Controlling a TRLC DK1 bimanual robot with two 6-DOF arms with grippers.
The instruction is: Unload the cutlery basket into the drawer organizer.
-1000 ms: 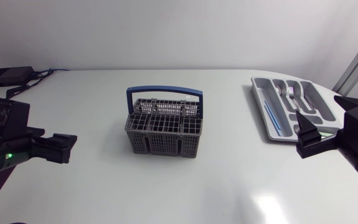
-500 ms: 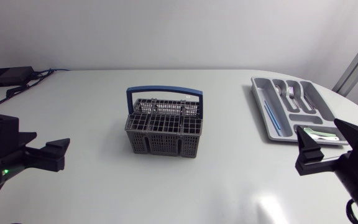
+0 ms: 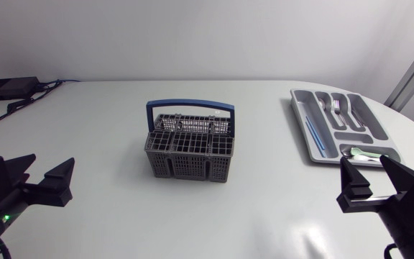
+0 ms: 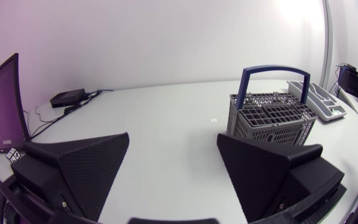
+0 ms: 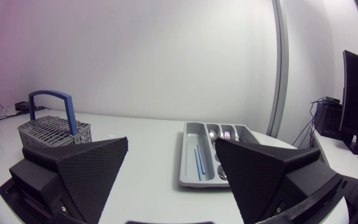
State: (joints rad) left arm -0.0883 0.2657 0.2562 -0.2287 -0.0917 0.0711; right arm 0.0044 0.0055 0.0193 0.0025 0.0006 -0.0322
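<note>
Basket and organizer on white table.

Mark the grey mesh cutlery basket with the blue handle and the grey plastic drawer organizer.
grey mesh cutlery basket [image 3: 190,165], head view, front wall.
grey plastic drawer organizer [image 3: 301,122], head view, long rim facing the basket.

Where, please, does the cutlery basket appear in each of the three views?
Head view: the cutlery basket stands at mid-table, blue handle upright.
Left wrist view: it stands ahead of the open left claw, beyond one finger.
Right wrist view: it stands ahead of the open right claw, off to one side.
Shared landmark: the grey drawer organizer, visible in all three views.
</note>
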